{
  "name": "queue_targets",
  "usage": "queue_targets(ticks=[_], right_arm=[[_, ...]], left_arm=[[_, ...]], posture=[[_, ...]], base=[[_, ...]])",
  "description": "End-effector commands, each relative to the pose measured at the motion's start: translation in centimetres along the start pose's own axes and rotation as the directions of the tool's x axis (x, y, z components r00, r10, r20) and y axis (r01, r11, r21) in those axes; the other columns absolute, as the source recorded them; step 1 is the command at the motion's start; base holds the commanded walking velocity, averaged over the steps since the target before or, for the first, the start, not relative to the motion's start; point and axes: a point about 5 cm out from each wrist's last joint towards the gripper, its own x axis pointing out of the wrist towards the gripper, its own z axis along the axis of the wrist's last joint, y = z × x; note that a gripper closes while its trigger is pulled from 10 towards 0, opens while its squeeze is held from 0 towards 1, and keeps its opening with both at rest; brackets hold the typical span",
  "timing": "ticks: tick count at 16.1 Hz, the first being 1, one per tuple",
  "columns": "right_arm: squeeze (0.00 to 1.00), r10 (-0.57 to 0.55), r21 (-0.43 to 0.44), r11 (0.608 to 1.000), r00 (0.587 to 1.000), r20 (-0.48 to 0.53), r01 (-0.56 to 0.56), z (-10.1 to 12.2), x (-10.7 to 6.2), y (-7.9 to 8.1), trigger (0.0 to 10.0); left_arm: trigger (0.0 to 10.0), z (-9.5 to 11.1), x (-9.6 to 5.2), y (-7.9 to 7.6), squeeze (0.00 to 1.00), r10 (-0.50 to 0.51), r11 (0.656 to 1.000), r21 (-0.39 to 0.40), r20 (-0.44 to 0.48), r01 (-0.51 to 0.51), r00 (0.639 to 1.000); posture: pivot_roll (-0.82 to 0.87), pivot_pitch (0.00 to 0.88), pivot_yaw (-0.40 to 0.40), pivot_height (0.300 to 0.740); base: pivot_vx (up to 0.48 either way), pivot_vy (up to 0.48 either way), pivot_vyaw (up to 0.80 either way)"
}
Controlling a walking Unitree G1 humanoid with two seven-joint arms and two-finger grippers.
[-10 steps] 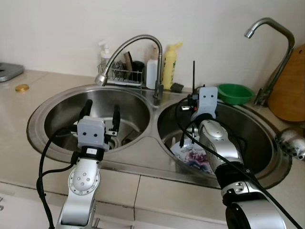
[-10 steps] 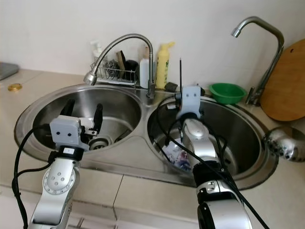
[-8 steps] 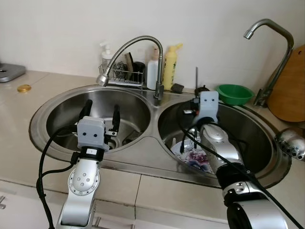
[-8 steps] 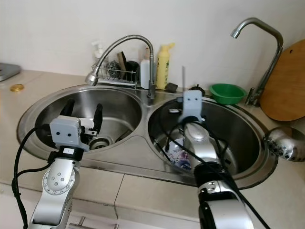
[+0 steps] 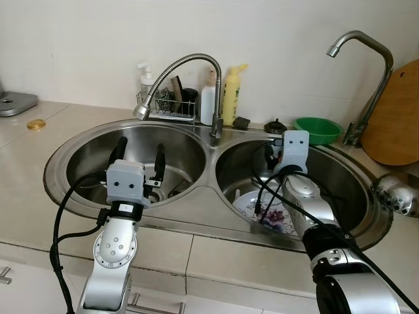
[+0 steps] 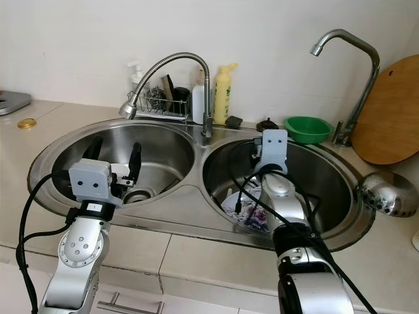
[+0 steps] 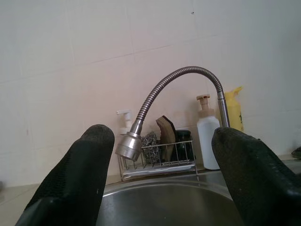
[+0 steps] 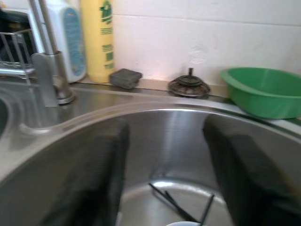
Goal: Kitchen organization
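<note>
Lowered into the right basin (image 5: 340, 176), right pincer (image 8: 164, 174) gapes above floral plate (image 5: 265, 210).

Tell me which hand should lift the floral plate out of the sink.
Right. The right hand hangs open inside the right basin, close above the floral plate. The left hand is open over the left basin, across the divider.

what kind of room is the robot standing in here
Most likely a home kitchen, at the sink. A steel double sink is set into a tiled counter, a floral plate lies in the right basin, and dish soap and a wooden cutting board stand against the wall.
</note>
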Motion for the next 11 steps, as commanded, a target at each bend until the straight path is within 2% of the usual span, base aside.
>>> queue_targets(ticks=[1, 3, 4, 5, 7, 8, 9, 10, 11], right_arm=[[1.00, 0.013, 0.038, 0.999, 1.000, 0.023, -0.014, 0.4, 0.0, 0.3, 10.0], [1.00, 0.020, 0.080, 0.997, 0.998, 0.061, -0.025, 0.9, -0.1, 0.4, 10.0], [1.00, 0.017, 0.117, 0.993, 0.993, 0.113, -0.030, 1.5, -0.2, 0.5, 10.0], [1.00, 0.020, 0.177, 0.982, 0.976, 0.217, -0.060, 2.8, -0.6, 0.8, 10.0], [1.00, 0.064, 0.194, 0.973, 0.956, 0.288, -0.124, 3.8, -1.2, 1.6, 10.0], [0.65, 0.097, 0.188, 0.968, 0.941, 0.324, -0.165, 4.2, -1.5, 2.2, 10.0], [0.45, 0.111, 0.185, 0.966, 0.935, 0.337, -0.182, 4.4, -1.7, 2.5, 10.0], [0.00, 0.134, 0.184, 0.960, 0.924, 0.359, -0.211, 4.6, -2.0, 3.0, 10.0], [0.00, 0.139, 0.185, 0.958, 0.920, 0.365, -0.218, 4.6, -2.1, 3.1, 10.0]], left_arm=[[10.0, 0.1, 0.1, -0.3, 0.00, -0.016, 1.000, -0.003, 0.003, 0.016, 1.000], [10.0, 0.1, 0.1, -0.3, 0.00, -0.015, 1.000, -0.003, 0.002, 0.015, 1.000], [10.0, 0.1, 0.0, -0.2, 0.00, -0.012, 1.000, -0.005, -0.001, 0.012, 1.000], [10.0, 0.1, 0.0, -0.2, 0.00, -0.010, 1.000, -0.010, -0.002, 0.010, 1.000], [10.0, 0.2, -0.1, -0.2, 0.00, -0.010, 1.000, -0.018, 0.003, 0.010, 1.000], [10.0, 0.2, -0.1, -0.2, 0.00, -0.009, 1.000, -0.023, 0.000, 0.009, 1.000], [10.0, 0.2, -0.1, -0.2, 0.00, -0.009, 1.000, -0.024, -0.001, 0.009, 1.000], [10.0, 0.3, -0.1, -0.3, 0.00, -0.010, 1.000, -0.024, 0.003, 0.010, 1.000], [10.0, 0.3, -0.1, -0.3, 0.00, -0.011, 1.000, -0.024, 0.004, 0.011, 1.000]], posture=[[0.05, 0.000, -0.038, 0.736], [0.05, 0.000, -0.037, 0.736], [0.05, 0.000, -0.037, 0.736], [0.05, 0.000, -0.037, 0.736], [0.05, 0.000, -0.038, 0.736], [0.05, 0.000, -0.038, 0.736], [0.05, 0.000, -0.038, 0.736], [0.04, 0.000, -0.039, 0.736], [0.04, 0.000, -0.039, 0.736]], base=[[0.000, 0.000, 0.00], [0.000, 0.000, 0.00], [0.000, 0.000, 0.00], [0.000, 0.000, 0.00], [0.000, 0.000, 0.00], [0.000, 0.000, 0.00], [0.000, 0.000, 0.00], [0.000, 0.000, 0.00], [0.000, 0.000, 0.00]])
